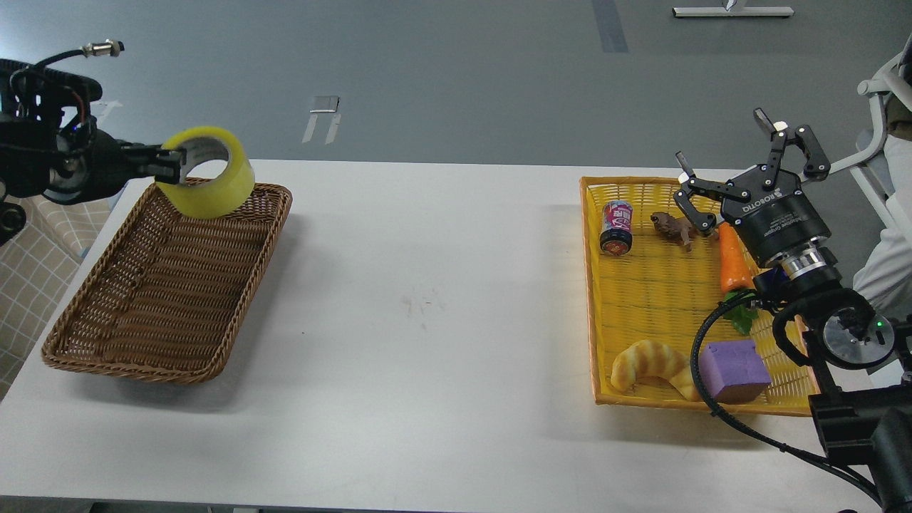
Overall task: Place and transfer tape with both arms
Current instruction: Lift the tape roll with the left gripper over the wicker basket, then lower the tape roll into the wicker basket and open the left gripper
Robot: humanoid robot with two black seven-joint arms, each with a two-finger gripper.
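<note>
While gripped by left end effector [168,165], tape [208,173] hangs above brown basket [107,335].

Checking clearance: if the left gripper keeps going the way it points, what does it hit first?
The left gripper points rightward, holding the tape above the brown basket. Beyond the tape the way looks free over the table; depth unclear.

Tape [211,173]: translucent yellow plastic film, glossy, smooth, on a dull grey-white core. Left basket [167,285]: brown woven wicker, ribbed and rough. Right tray [662,299]: yellow woven weave, finer, slight sheen. Table [427,320]: white, smooth, matt, faintly scuffed near centre. Right gripper [741,167]: black matt fingers, silver metal ring at the wrist. Can [617,226]: glossy printed metal. Purple block [734,370]: matt, foam-like. Croissant [652,365]: smooth, faintly shiny.
</note>
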